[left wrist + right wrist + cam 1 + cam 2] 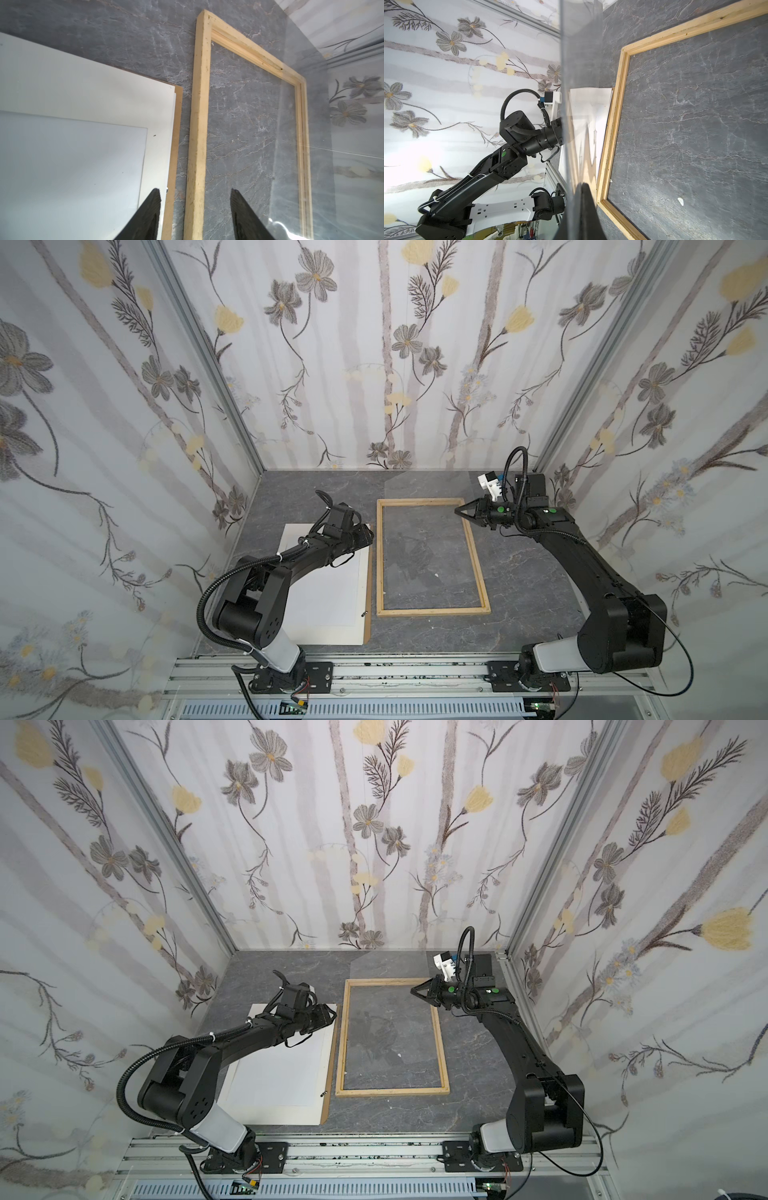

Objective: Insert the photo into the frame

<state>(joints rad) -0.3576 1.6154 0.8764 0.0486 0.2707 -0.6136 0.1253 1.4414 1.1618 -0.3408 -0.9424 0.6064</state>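
The photo (322,595) lies white side up on the left of the table, on a stack; in the left wrist view the photo (72,166) shows pale and bluish. Right of the stack the light-wood frame (380,556) (343,1036) lies flat with the table showing through it. My left gripper (368,533) (333,1015) (195,190) hovers open over the gap between the stack's far right corner and the frame (199,124), holding nothing. My right gripper (457,512) (412,992) (581,184) is shut on a clear pane (581,62), tilted up over the frame's (612,124) far right corner.
A white mat board (104,83) lies under the photo, and a brown backing panel (368,601) (173,166) sticks out along the stack's right edge. Patterned walls close in the back and both sides. The arm bases stand on a rail at the front.
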